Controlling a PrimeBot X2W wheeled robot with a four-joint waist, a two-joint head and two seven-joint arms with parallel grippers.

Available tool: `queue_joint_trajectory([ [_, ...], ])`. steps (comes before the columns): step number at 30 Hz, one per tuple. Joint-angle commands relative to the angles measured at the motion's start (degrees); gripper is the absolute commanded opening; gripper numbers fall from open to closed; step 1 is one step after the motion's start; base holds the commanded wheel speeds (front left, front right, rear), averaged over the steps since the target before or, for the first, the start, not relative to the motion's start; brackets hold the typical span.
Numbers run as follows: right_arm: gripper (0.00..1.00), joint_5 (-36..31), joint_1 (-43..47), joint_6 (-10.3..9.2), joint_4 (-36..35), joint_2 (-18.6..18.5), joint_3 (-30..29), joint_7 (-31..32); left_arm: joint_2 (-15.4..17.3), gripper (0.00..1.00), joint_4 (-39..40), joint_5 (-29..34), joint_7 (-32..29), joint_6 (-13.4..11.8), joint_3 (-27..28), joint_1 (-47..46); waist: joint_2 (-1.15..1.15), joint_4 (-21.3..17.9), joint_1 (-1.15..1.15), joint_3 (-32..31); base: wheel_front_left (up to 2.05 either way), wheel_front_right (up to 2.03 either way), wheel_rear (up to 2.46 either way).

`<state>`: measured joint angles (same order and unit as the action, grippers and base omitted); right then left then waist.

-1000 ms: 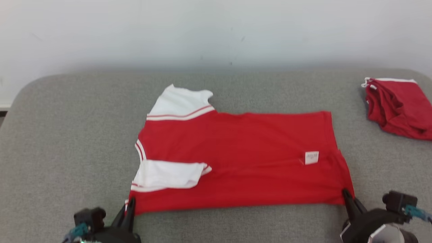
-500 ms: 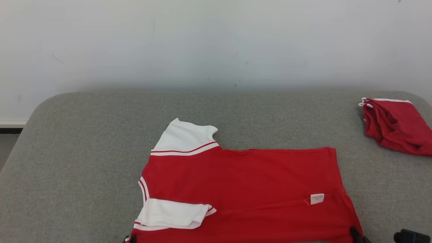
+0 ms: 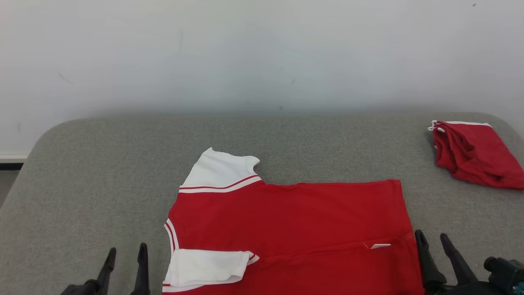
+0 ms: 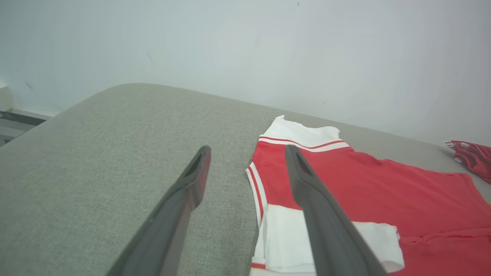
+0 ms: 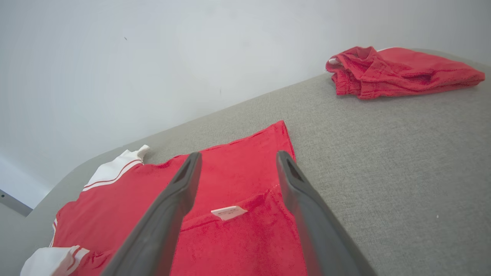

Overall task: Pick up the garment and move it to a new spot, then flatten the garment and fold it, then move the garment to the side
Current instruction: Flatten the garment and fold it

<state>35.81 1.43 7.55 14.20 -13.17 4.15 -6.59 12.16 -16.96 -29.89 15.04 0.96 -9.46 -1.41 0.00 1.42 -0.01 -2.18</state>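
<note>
A pale, plain wall (image 3: 262,53) with a few small dark marks (image 3: 293,81) rises behind a grey fabric-covered bench (image 3: 102,164) with rounded corners. At far left a white skirting (image 3: 12,157) with a dark strip under it meets a grey floor (image 3: 5,184). Light is soft and even.

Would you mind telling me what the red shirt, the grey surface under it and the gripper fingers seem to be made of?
The red shirt looks like soft matte knit cloth, perhaps cotton: it lies limp with creases. The grey surface looks like woven upholstery over padding: flecked weave, rounded edge. The fingers look like dark matte plastic or rubber; which, I cannot tell.
</note>
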Motion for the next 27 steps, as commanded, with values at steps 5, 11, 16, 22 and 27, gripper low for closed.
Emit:
queue_joint_trajectory([
  [5,1.0,-3.12,1.44,-0.14,-3.57,2.01,-1.4,-3.38,0.44,1.0,6.02,6.56,0.16,-1.81,2.23,2.25,0.0,-0.38,0.01,-0.6,0.0,0.0,0.0],
  [11,1.0,-5.09,3.21,-0.14,-5.81,3.85,-2.37,-5.09,0.1,1.0,9.56,10.97,0.16,-2.72,3.84,4.26,0.0,-0.49,0.01,-1.0,0.0,0.0,0.0],
  [16,1.0,-6.95,4.84,-0.14,-6.66,5.26,-2.44,-6.18,-0.29,1.0,10.34,12.05,0.17,-2.89,4.66,6.17,0.0,-0.58,0.01,-1.2,0.0,0.0,0.0],
  [22,1.0,-10.61,5.98,-0.14,-7.9,6.15,-1.97,-7.2,-0.42,1.0,9.81,13.0,0.16,-2.92,4.99,7.36,0.0,-0.43,0.01,-1.34,0.0,0.0,0.0],
  [27,1.0,-14.24,6.73,-0.14,-9.1,6.49,-1.52,-7.67,-0.3,1.0,9.27,14.04,0.16,-3.12,4.86,7.4,0.0,-0.1,0.01,-1.35,0.0,0.0,0.0],
])
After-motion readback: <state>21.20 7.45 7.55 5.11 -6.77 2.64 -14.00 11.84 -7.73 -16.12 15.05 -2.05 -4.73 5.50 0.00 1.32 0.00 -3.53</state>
